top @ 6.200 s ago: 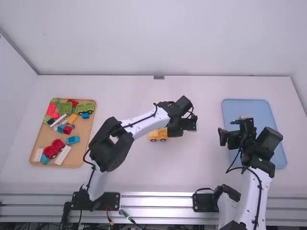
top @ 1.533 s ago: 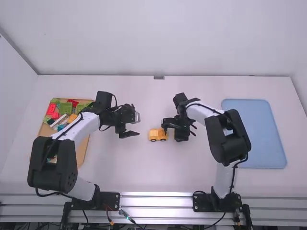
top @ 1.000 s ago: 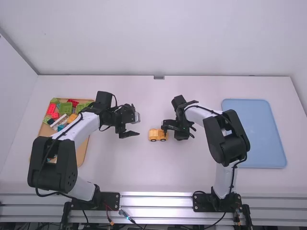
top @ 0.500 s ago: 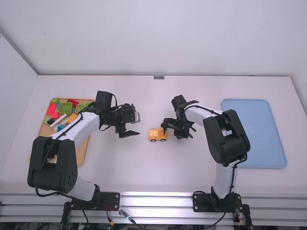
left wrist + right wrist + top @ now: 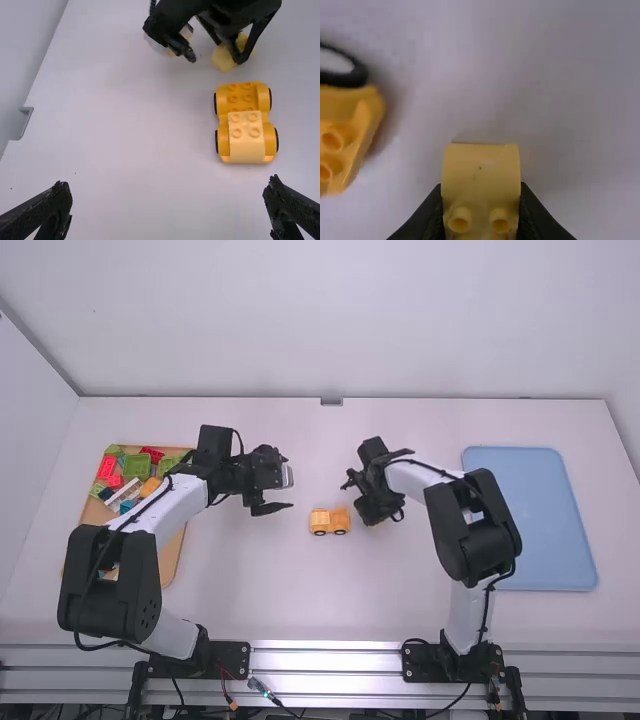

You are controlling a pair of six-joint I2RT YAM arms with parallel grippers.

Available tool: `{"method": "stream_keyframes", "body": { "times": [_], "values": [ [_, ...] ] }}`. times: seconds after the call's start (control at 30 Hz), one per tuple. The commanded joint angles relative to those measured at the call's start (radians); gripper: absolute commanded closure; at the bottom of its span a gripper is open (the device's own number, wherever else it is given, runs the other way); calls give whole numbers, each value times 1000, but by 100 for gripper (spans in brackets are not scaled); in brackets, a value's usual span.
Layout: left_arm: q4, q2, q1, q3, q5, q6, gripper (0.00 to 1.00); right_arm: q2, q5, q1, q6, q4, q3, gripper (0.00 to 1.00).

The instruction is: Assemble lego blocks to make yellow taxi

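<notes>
1. Misalignment looks the main risk: the right pincer [image 5: 481, 201] is clamped on a curved yellow block [image 5: 481, 170], just right of centre in the high view, and any twist in that grip would leave studs unmatched.
2. The wheeled yellow car base [image 5: 242, 104], near the high view's centre, stands unheld on the desk [image 5: 260, 580]; sideways pressure could roll it.
3. Left of centre there, the left pincer [image 5: 169, 186] is empty, fingers apart, bracing nothing.
4. Off-centre lowering might knock the pale yellow block [image 5: 247, 142] atop the base.
</notes>
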Motion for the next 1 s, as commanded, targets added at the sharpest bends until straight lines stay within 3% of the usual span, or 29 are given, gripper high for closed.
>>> {"method": "stream_keyframes", "body": {
  "times": [0.0,0.13,0.4,0.47,0.77,0.97],
  "values": [
    [-6,-10,0,-10,10,6,1,18,9,-25,383,-4,30,100],
    [-12,-10,0,-10,8,5,1,18,2,-68,767,-39,47,100],
    [-8,-10,0,-10,-11,-20,1,18,-151,-162,1151,-126,83,100],
    [-8,-10,0,-10,-11,-19,1,18,-154,-171,1331,-137,82,100],
    [-8,-10,0,-10,-14,-20,1,18,50,-100,1791,-163,84,100],
    [-9,-10,-1,-10,-15,-20,1,18,94,-48,1910,-145,85,100]
  ]
}}
